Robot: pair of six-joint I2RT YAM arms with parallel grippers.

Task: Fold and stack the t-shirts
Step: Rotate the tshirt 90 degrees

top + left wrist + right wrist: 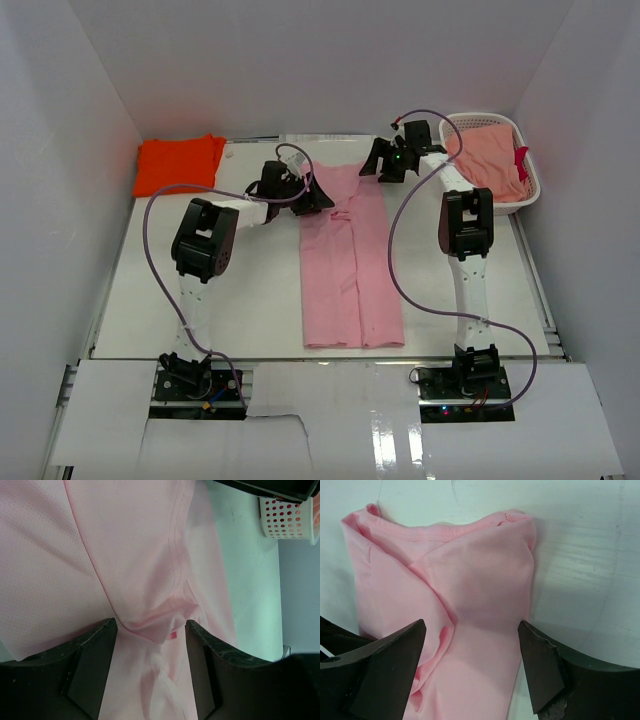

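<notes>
Light pink soft-cloth t-shirt [350,265], folded to a long strip, lies centre frame, long axis top-to-bottom. Left gripper [151,625] & right gripper [472,630] both at its top end, jaws wide, straddling cloth, nothing clamped.

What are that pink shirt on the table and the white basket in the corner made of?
The pink t-shirt looks like a thin, matte knit, probably a synthetic sports mesh: the close-up shows a fine pinhole texture, stitched hems and soft creases. The basket looks like rigid moulded white plastic, slightly glossy, with regular round holes in its wall.
</notes>
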